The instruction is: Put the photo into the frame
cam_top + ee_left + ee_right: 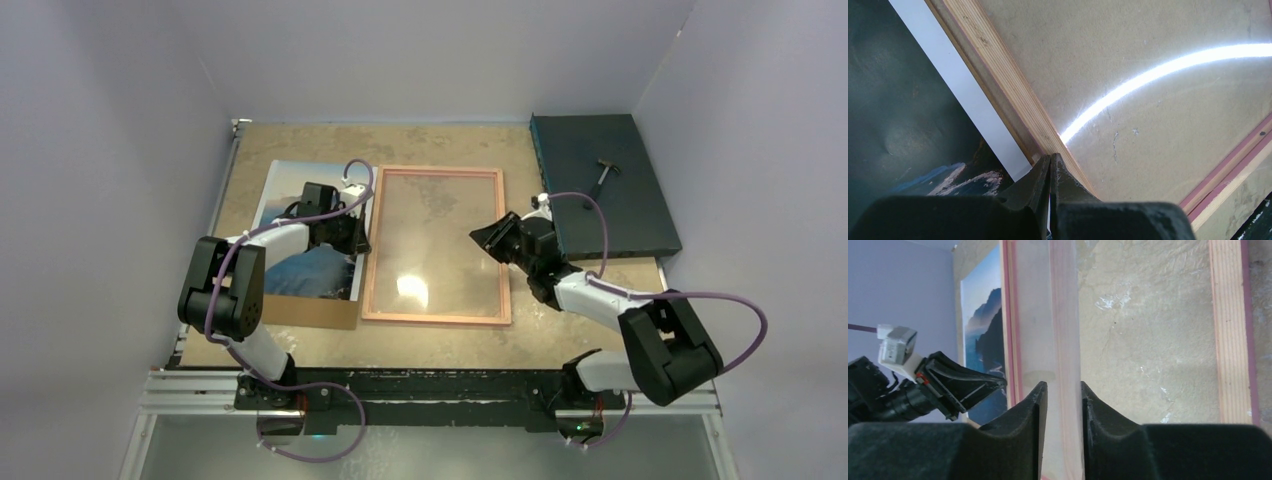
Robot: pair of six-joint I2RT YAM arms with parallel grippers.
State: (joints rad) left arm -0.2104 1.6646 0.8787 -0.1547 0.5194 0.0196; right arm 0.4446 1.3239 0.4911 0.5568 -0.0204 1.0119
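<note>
Nearest the arm bases, a corner of a brown backing board [320, 312] shows on the counter [430, 345] from under the photo [283, 195], which lies picture side up just left of the frame [436, 318]. Both run lengthwise away from the arms, their long edges side by side. The left jaws sit at the photo's right edge, beside the frame's left rail, pressed almost together on a thin white sliver, seemingly the photo's border. The right jaws stand a narrow way apart, empty above the frame near its right rail. So the photo has to travel rightward across that left rail, and the left arm [275, 238] is the nearer one for it. Farther off on the right lies a dark slab [600, 190]
</note>
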